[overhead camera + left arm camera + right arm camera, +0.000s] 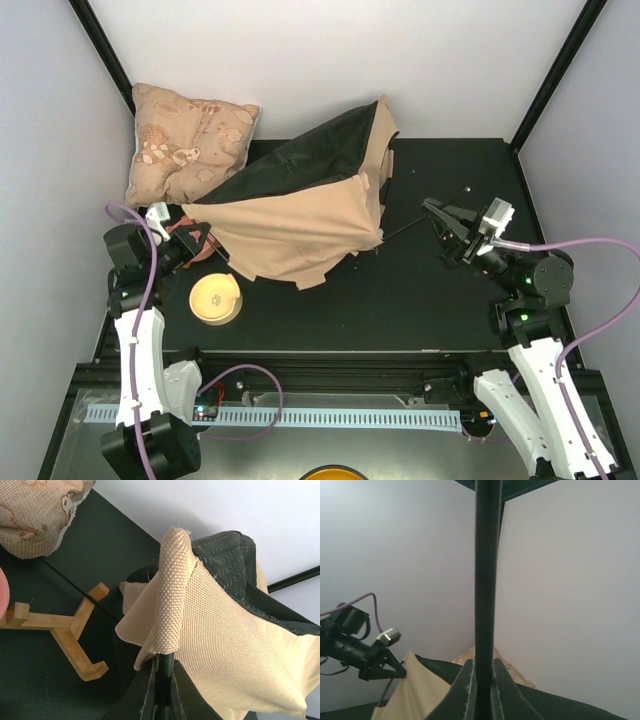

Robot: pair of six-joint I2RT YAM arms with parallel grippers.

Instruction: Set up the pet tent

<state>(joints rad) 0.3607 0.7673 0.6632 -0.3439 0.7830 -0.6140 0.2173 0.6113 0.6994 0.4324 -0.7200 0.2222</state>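
Note:
The pet tent (300,225) lies slumped at the table's middle, with tan canvas in front and black lining on top. My left gripper (195,232) is at its left corner. In the left wrist view the left gripper (164,667) is shut on a thin black pole (165,662) where it enters a tan fabric sleeve (175,580). My right gripper (435,212) is right of the tent. In the right wrist view the right gripper (482,667) is shut on another black pole (487,580) that rises straight up. This pole (405,228) runs towards the tent's right edge.
A puffy beige cushion (190,140) lies at the back left, behind the tent. A round bamboo dish (215,298) sits in front of the left gripper. A bamboo stand (75,630) lies on the black table beside the tent's corner. Black frame posts stand at the back corners.

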